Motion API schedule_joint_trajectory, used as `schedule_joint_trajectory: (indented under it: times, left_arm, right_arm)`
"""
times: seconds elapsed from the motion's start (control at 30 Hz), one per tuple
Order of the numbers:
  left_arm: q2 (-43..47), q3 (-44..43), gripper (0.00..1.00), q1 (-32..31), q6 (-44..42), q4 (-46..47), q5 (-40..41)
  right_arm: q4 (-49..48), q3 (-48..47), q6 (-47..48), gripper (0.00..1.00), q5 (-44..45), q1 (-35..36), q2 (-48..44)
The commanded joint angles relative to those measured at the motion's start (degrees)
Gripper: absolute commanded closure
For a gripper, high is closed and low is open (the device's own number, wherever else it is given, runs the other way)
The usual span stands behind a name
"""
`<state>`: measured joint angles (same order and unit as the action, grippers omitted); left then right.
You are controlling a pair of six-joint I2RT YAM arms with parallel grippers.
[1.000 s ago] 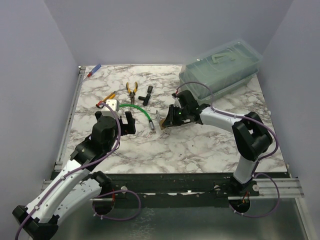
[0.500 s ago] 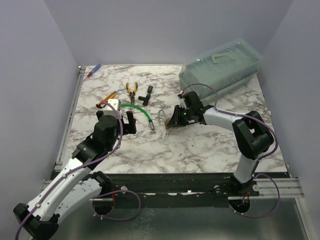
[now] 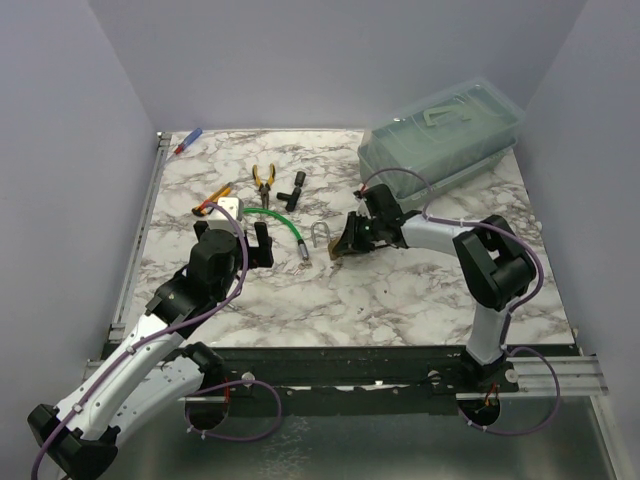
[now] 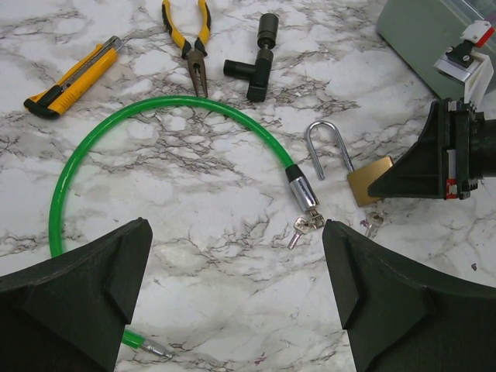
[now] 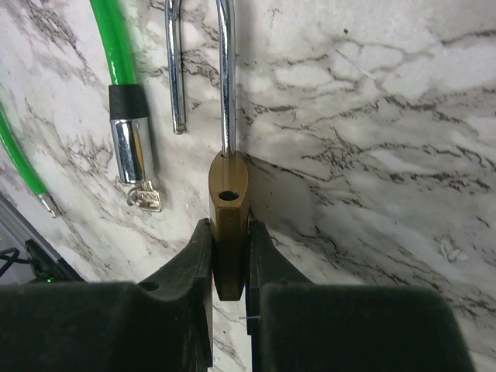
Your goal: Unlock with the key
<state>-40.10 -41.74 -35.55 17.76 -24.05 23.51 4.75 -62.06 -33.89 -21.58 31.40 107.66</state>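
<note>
- Your right arm's elbow has pulled in toward the middle over the last second and its wrist has turned. The brass padlock has come round with it, so the shackle now points toward the green cord. Your left arm has not shifted.

- And the key?

- The key lies flat on the table, hanging off the silver end of the cord. It is just beside the shackle's tip and near the padlock's body, and neither arm touches it.

- Jaws?

- On your right gripper the jaws are clamped on the padlock's brass body, with the shackle out in front. On your left gripper the jaws are spread wide high up to the left of the key, with nothing between them.

- So where does that leave you?

- The lock is held and turned toward the key, but the key is not yet picked up. That looks like your left arm's job. Expect trouble: the key is tiny, flat on marble and tied to a springy cord. Check the shackle too. Its short leg stands free of the body, so it may already be open.
</note>
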Motion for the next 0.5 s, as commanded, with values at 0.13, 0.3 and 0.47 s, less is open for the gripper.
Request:
schedule_joint_trajectory:
  times: [0.13,0.3,0.47]
  left_arm:
    - [-0.1,0.5,0.01,0.6,-0.8,1.0,0.0]
    - [-0.1,0.5,0.01,0.5,-0.9,1.1,0.0]
    - [-0.2,0.5,0.01,0.6,-0.9,1.2,0.0]
  right_arm:
    - [-3.2,-4.7,-2.5,0.68,0.4,-0.3,4.1]
    - [-1.8,-4.9,-2.8,0.48,2.2,-0.3,2.8]
    - [1.1,-4.1,-2.8,0.33,4.8,-0.3,0.1]
